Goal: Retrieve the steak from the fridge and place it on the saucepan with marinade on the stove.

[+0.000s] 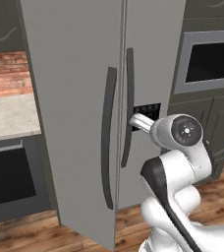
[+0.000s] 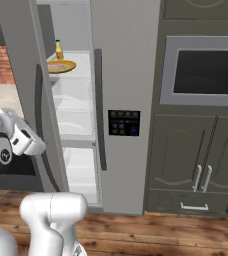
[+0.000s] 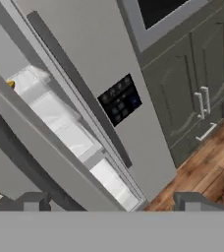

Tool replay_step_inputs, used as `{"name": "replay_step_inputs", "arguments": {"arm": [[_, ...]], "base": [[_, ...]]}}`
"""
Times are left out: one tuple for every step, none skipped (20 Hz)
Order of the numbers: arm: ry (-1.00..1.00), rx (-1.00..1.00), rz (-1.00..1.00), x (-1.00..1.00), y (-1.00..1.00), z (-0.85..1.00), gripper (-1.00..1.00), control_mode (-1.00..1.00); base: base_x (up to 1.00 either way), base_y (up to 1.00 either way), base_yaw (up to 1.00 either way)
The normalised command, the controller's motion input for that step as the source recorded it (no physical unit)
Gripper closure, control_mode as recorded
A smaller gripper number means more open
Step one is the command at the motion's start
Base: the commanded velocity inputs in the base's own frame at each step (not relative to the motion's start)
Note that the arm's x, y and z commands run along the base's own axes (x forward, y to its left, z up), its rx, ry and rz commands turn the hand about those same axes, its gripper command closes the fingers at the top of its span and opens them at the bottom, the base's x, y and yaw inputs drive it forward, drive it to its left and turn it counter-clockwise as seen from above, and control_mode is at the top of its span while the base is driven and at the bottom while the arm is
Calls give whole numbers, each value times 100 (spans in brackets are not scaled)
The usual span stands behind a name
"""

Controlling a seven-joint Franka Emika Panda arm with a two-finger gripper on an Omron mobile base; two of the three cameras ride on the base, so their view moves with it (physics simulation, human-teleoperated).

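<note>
From the left base view, you face the fridge (image 1: pixel 79 98), its left door swung partly outward toward you, its front in view. The white arm reaches up from the lower right, its wrist near the right door's dark handle (image 1: pixel 128 108) and the dispenser panel (image 1: pixel 148 110).

From the right base view, the open door leaves a gap onto white shelves. On the top shelf sits a yellow plate (image 2: pixel 62 66) with the steak (image 2: pixel 57 64) lying flat on it, and a small bottle (image 2: pixel 59 49) stands just behind. The wall oven (image 2: pixel 203 72) and dark cabinets (image 2: pixel 196 160) are to the right.

From the hand view, the two fingers (image 3: pixel 33 201) stand wide apart and hold nothing. Between them you see the door's edge and the lit shelves. You would judge the door is open for reaching in; the gap looks narrow.
</note>
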Motion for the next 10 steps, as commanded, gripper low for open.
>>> {"name": "replay_step_inputs", "arguments": {"arm": [[7,35,4,0,-100,68,-100,-100],[7,33,8,0,-98,61,-100,-100],[6,29,17,1,-85,49,-100,-100],[2,25,23,6,-80,30,-100,-100],[0,19,27,5,-79,4,-100,-100],[-4,12,22,0,-64,0,-100,-100],[-7,6,11,4,-49,0,-100,-100],[-4,1,13,5,-36,0,-100,-100],[-5,0,13,18,-25,-2,-100,-100],[-2,0,11,28,-22,-2,-100,-100]], "base": [[0,0,0],[0,0,0],[0,0,0],[0,0,0],[0,0,0],[0,0,0],[0,0,0],[0,0,0],[0,0,0],[0,0,0]]}}
